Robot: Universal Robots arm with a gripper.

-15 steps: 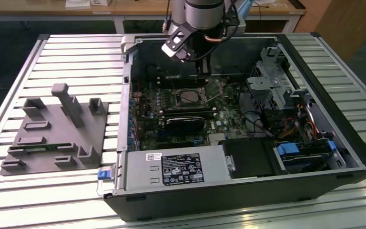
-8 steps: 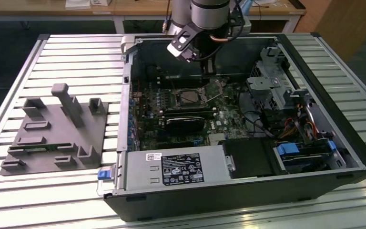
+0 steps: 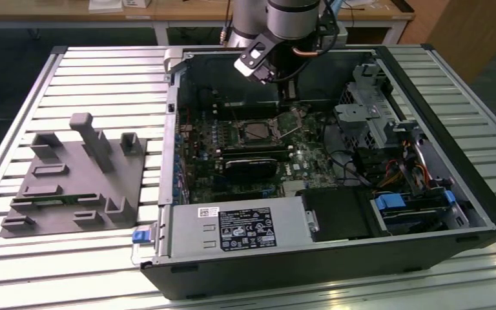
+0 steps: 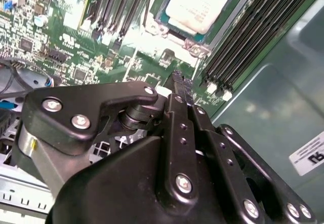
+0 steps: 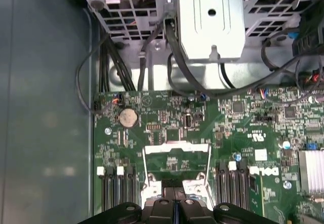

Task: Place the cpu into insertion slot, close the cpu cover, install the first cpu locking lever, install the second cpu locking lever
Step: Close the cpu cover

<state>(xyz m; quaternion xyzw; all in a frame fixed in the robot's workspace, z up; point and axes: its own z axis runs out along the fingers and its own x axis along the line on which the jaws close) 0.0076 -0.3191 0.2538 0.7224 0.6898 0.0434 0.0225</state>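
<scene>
Silver-grey cpu [image 4: 196, 3] — inside the insertion slot [image 4: 188, 40]

— A robotics lab or test workshop is being looked at here; that much can be said.
— And what is it shown by?
— A bench [image 3: 101, 77] built of slatted aluminium profile is seen. A desktop computer case [image 3: 317, 271] is laid open on it, and a grey moulded fixture block [image 3: 67, 187] is set beside that.
— The robot arm [image 3: 270, 22]?
— It is reached down into the case. In the second wrist view its tool [image 4: 178, 82] is seen over the bare green motherboard [image 4: 76, 41].
— And behind?
— Wooden desks [image 3: 196, 11] are lined up along the back, as in a workroom.
</scene>
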